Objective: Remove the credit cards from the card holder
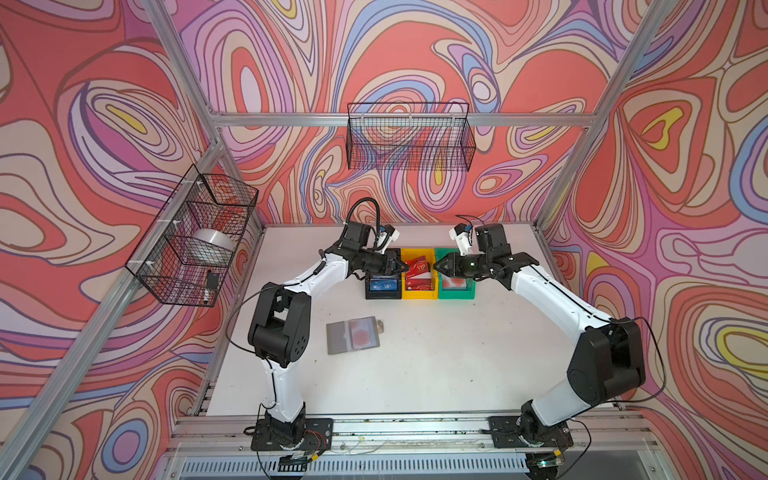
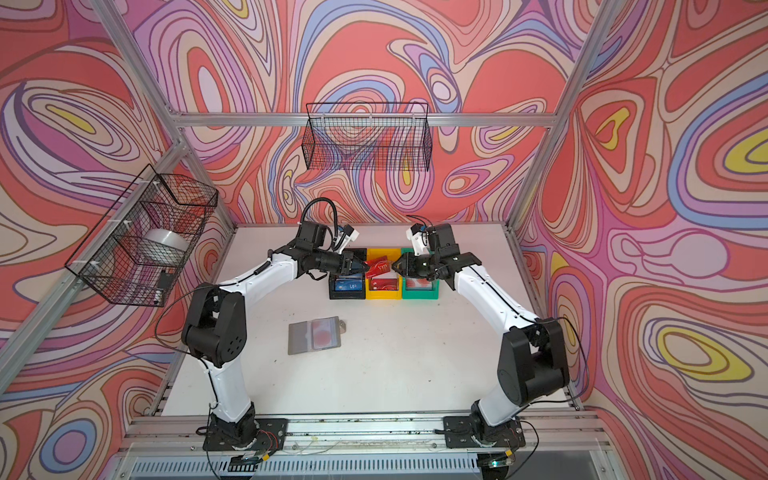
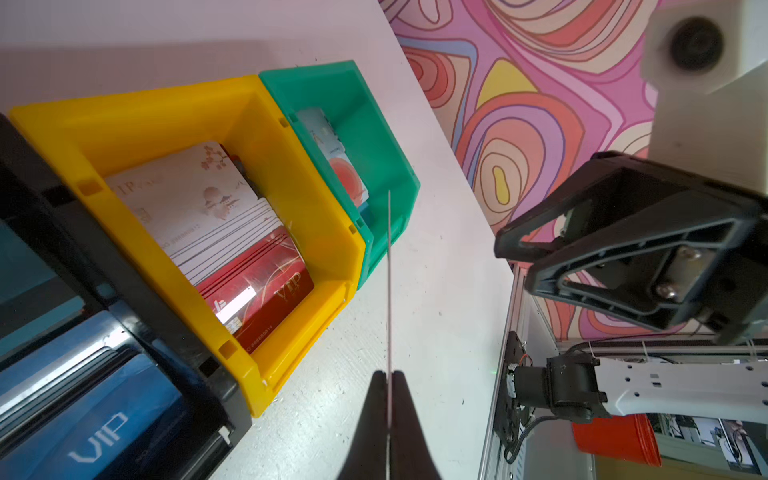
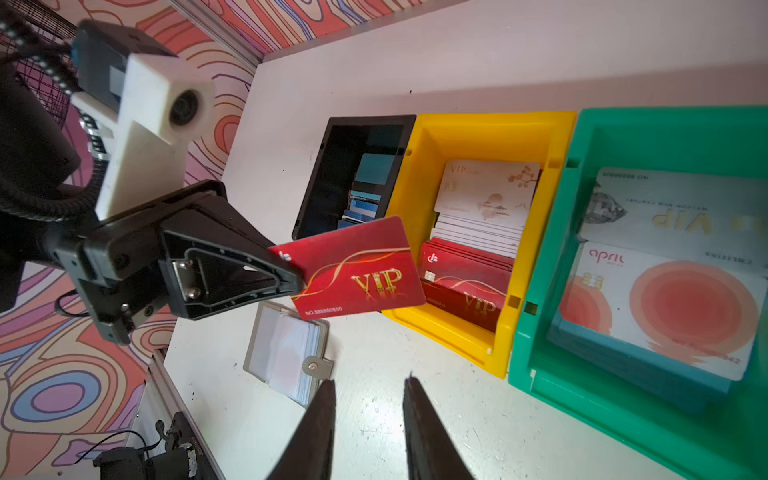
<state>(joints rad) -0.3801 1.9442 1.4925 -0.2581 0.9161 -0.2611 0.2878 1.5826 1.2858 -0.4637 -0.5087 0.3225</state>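
The grey card holder (image 1: pixel 353 336) (image 2: pixel 314 336) lies flat and open on the white table, in front of the bins. A whitish card with a red round spot (image 1: pixel 360 333) shows through its plastic pocket. My left gripper (image 1: pixel 402 266) (image 3: pixel 389 374) is shut on a red credit card (image 1: pixel 417 266) (image 4: pixel 357 270), held by one corner in the air over the yellow bin (image 1: pixel 419 296). In the left wrist view that card is a thin edge-on line (image 3: pixel 389 270). My right gripper (image 1: pixel 436 266) (image 4: pixel 370 380) faces it from the right, open and holding nothing. The snap tab (image 4: pixel 318 368) lies near one fingertip in the right wrist view.
Three bins stand side by side at the back. The black bin (image 1: pixel 383 296) has blue cards, the yellow one red and white cards, the green bin (image 1: pixel 455 296) whitish cards. Wire baskets hang on the left wall (image 1: pixel 191 237) and back wall (image 1: pixel 409 137).
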